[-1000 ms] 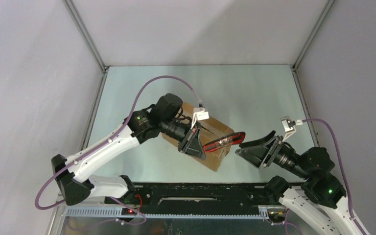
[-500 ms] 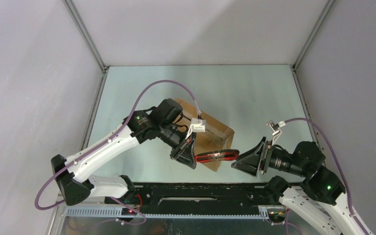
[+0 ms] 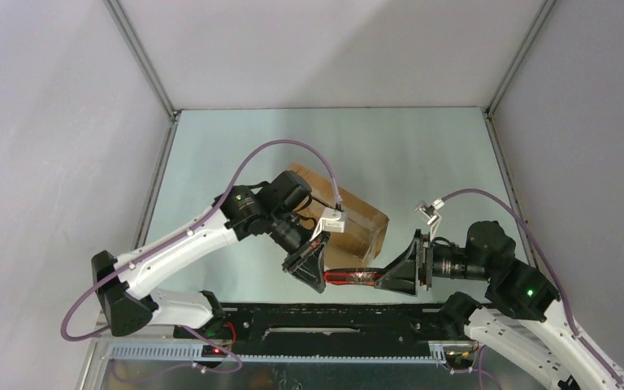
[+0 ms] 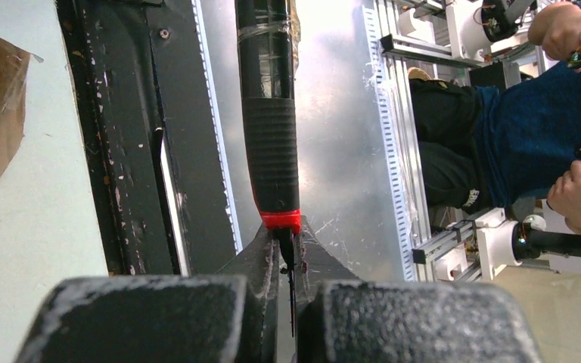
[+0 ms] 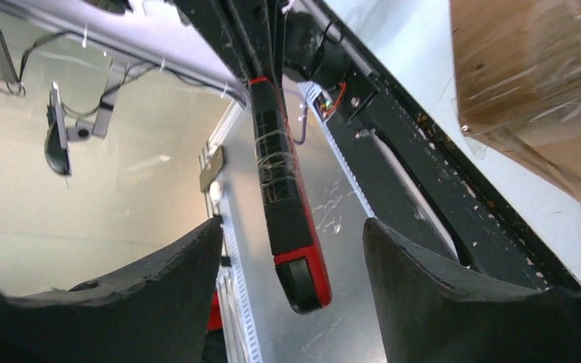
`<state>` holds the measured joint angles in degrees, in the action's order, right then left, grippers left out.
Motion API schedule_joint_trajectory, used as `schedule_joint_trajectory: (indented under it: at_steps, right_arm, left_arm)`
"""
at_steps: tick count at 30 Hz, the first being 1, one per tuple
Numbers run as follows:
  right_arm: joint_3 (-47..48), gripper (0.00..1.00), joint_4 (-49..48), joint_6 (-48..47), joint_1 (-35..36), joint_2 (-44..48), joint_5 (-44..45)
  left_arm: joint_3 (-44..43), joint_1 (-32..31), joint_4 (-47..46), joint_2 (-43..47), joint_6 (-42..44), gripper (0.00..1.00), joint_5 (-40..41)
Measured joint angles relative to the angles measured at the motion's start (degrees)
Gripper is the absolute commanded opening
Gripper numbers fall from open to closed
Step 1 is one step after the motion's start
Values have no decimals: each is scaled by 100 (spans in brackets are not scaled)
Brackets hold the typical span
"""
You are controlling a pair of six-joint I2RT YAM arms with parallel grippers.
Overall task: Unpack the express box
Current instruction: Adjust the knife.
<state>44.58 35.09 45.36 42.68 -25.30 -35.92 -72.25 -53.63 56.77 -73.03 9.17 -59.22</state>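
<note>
Gripping cutter (image 3: 351, 279) near table (image 3: 422, 154) front edge, left pincer (image 3: 317, 273); box (image 3: 356, 221) beside.

The express box (image 3: 361, 219) sits centrally on the table (image 3: 422, 154); before it, the cutter (image 3: 351, 278) lies between left gripper (image 3: 318, 275) and right gripper (image 3: 392, 276).

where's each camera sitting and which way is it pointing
top external: above and behind the robot, facing down on the table and express box; left arm, right arm show
left wrist: on its arm, facing the near rail; left tool shut on the cutter
right wrist: on its arm, facing left; right tool open around the cutter's handle
shared: both wrists see cutter and express box corner
</note>
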Motion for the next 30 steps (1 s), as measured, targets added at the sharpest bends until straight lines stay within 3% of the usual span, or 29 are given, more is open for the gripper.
schedule_joint_trajectory:
  at_steps: [8,17,20,21,23,26,28,30]
  right_arm:
    - [0,55,-55,-151,726,-262,-37]
    - [0,35,-240,-214,887,-560,-42]
    - [0,20,-302,-238,911,-647,-70]
    - [0,4,-310,-247,925,-671,-92]
    - [4,0,-352,-315,957,-680,-118]
    - [9,0,-308,-378,977,-658,-83]
    - [9,0,-236,-341,975,-588,92]
    - [9,0,-46,-308,929,-426,380]
  left_arm:
    - [-157,-11,168,-162,240,0,-68]
    - [-214,-76,297,-240,398,0,-122]
    - [-214,-103,330,-249,442,0,-140]
    - [-214,-107,341,-251,439,0,-140]
    - [-214,-101,385,-260,385,3,-149]
    - [-214,-109,317,-254,177,34,-103]
    - [-214,-109,20,-219,-22,72,105]
    - [-199,-76,-372,-109,-323,86,435]
